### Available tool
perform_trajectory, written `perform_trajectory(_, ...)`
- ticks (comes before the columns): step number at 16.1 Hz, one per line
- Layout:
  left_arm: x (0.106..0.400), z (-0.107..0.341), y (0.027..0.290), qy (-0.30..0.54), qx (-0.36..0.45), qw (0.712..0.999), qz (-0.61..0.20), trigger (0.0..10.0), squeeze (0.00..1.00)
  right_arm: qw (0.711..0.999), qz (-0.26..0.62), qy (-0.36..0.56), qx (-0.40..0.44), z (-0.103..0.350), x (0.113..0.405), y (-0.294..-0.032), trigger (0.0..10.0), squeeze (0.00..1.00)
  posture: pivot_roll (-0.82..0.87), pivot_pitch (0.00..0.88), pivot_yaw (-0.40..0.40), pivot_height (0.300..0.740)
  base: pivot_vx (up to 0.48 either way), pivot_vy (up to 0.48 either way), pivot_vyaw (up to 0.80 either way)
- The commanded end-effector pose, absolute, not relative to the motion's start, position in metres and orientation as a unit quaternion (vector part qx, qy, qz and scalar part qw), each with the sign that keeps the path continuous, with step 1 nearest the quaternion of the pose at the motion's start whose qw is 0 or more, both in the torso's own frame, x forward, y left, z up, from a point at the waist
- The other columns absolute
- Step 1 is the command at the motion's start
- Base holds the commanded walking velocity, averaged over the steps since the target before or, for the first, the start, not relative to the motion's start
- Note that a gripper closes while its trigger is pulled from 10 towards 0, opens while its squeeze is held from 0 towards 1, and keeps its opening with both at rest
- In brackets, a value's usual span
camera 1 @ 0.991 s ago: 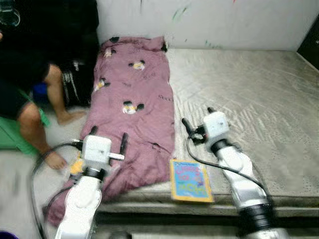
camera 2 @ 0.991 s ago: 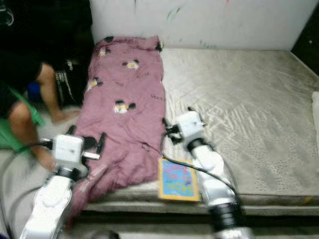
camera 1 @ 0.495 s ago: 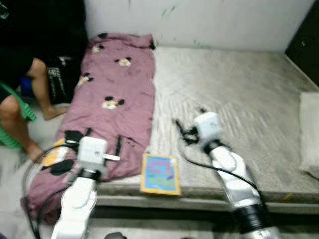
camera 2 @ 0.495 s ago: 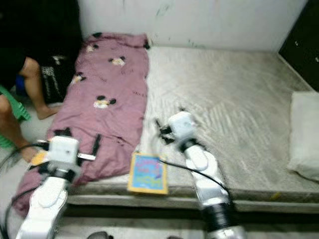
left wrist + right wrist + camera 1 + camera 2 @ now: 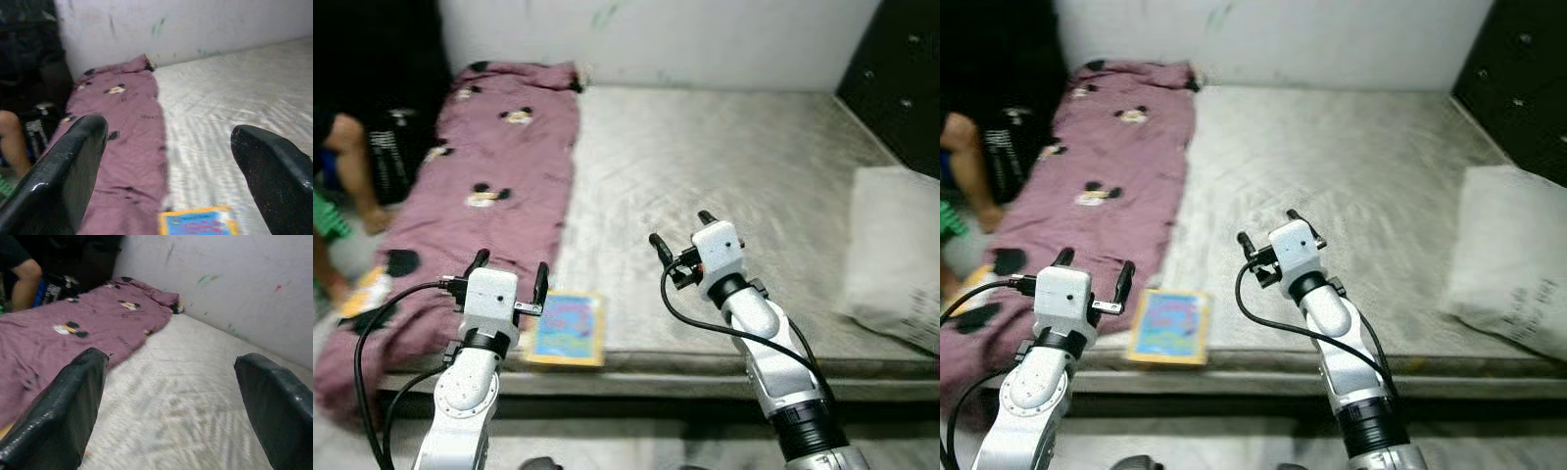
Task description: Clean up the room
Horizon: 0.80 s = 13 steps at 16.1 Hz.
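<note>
A bare grey mattress (image 5: 724, 166) is occupying most of the scene, running from the white marked wall (image 5: 656, 39) toward the robot. A mauve blanket (image 5: 480, 186) printed with cartoon mouse heads is lying along the mattress's left side, its near end trailing off the edge toward the floor. A pale pillow (image 5: 896, 255) is resting at the right edge of the mattress, below a dark cabinet (image 5: 896, 78) standing in the far right corner. A person's bare leg (image 5: 347, 162) is showing at the far left, beside a dark bag (image 5: 391, 157). A colourful picture book (image 5: 566, 328) with a yellow border is lying flat at the near edge of the mattress, just beside the blanket and slightly overhanging the edge. A large cartoon mouse head, part of the blanket's print, is showing on the trailing blanket at the left.

The left gripper (image 5: 506, 277) is hovering above the near end of the blanket, just left of the book, with its two black fingers spread apart and nothing between them; in the left wrist view, the fingers (image 5: 63, 166) are framing the blanket, the mattress and the top edge of the book. The right gripper (image 5: 680, 230) is hovering over the bare middle of the mattress, to the right of the book and apart from it, with its fingers likewise spread and empty; in the right wrist view, its fingers (image 5: 63, 411) are framing the mattress, the blanket and the wall
</note>
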<state>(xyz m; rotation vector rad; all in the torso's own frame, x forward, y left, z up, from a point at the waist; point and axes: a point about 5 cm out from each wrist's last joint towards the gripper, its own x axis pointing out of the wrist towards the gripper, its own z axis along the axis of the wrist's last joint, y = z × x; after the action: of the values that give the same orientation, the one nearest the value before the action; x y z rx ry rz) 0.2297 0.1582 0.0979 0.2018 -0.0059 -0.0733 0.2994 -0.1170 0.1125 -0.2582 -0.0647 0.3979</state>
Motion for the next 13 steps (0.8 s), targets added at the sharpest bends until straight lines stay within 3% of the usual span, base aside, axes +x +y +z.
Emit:
perform_trajectory(1, 0.2303, 0.0981, 0.1526, -0.005, 0.096, 0.994, -0.045, 10.0, 0.00, 0.973, 0.189, -0.032, -0.131, 0.1143, 0.3014, -0.1237, 10.0, 0.00, 0.00, 0.000, -0.029, 0.740, 0.000, 0.000, 0.00)
perform_trajectory(13, 0.2309, 0.0986, 0.1527, -0.008, 0.083, 0.995, -0.046, 10.0, 0.00, 0.975, 0.185, -0.031, -0.120, 0.1138, 0.3004, -0.1252, 10.0, 0.00, -0.01, 0.000, -0.027, 0.740, 0.000, 0.000, 0.00)
